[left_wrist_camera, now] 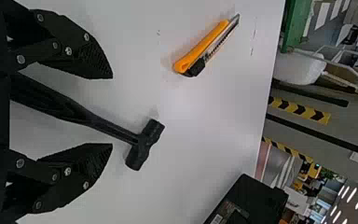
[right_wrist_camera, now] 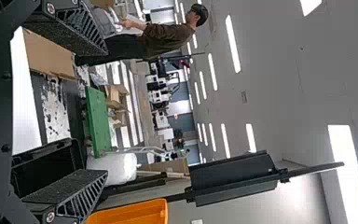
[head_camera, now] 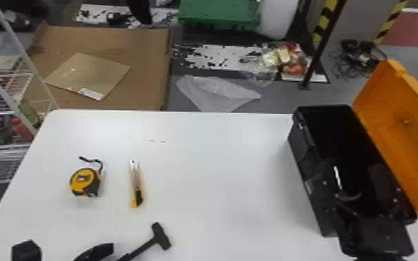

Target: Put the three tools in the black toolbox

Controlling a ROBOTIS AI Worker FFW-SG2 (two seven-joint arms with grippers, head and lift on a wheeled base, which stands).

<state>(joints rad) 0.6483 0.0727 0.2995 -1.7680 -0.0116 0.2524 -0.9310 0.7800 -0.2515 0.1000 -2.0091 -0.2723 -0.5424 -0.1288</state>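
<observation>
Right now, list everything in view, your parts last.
Rounded tape measure: one, yellow-black, table's left
Slim utility knife: one, yellow-black, right of it
Long-handled hammer: one, black, table's near left
Boxy plastic toolbox: one, black, table's right
Hinged plastic lid: one, orange, open on toolbox
Table: one, white, below the tools
Flat cardboard: two, brown, floor behind left
Platform cart: one, green, floor behind
Wire shelf: one, white, left
Striped posts: two, yellow-black, behind right
Left gripper: one, black, open around hammer's handle
Right gripper: one, black, open, by toolbox

Bright indoor light, soft shadows.
Ceiling lights (right_wrist_camera: 233,43) glow in strips; pale glare on the table (head_camera: 211,156); black toolbox (head_camera: 300,145) dark inside.
</observation>
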